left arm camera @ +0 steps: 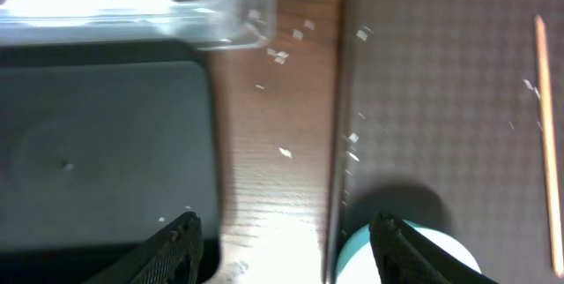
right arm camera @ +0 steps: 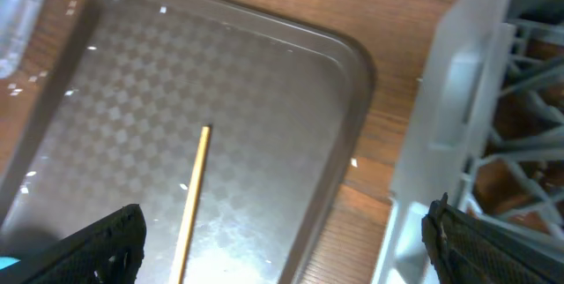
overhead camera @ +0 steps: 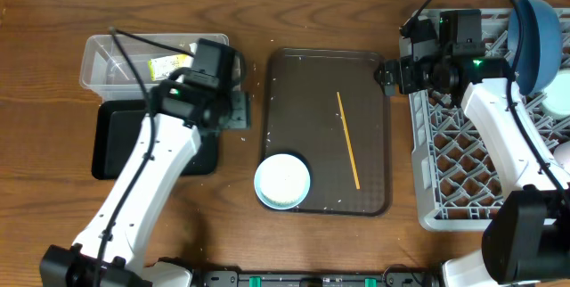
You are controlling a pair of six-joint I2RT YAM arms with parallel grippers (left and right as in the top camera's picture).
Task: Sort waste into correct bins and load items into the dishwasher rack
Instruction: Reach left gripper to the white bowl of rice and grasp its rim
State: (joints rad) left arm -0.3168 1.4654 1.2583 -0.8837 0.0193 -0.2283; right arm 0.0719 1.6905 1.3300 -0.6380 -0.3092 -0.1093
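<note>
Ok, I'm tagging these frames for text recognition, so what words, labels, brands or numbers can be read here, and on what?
No text can be read in any view.
On the yellow-green wrapper in the clear tub: any print is too small and blurred to read.
On the brown tray: only a checker pattern, no lettering.
On the dishwasher rack: no label shows.

Stock: one clear tub [overhead camera: 98, 64], one black tray [overhead camera: 116, 144], one brown tray [overhead camera: 303, 100], one rack [overhead camera: 454, 180], one blue dish [overhead camera: 539, 28], one bowl [overhead camera: 282, 181] in full view, one stick [overhead camera: 348, 140], one wrapper [overhead camera: 166, 66].
</note>
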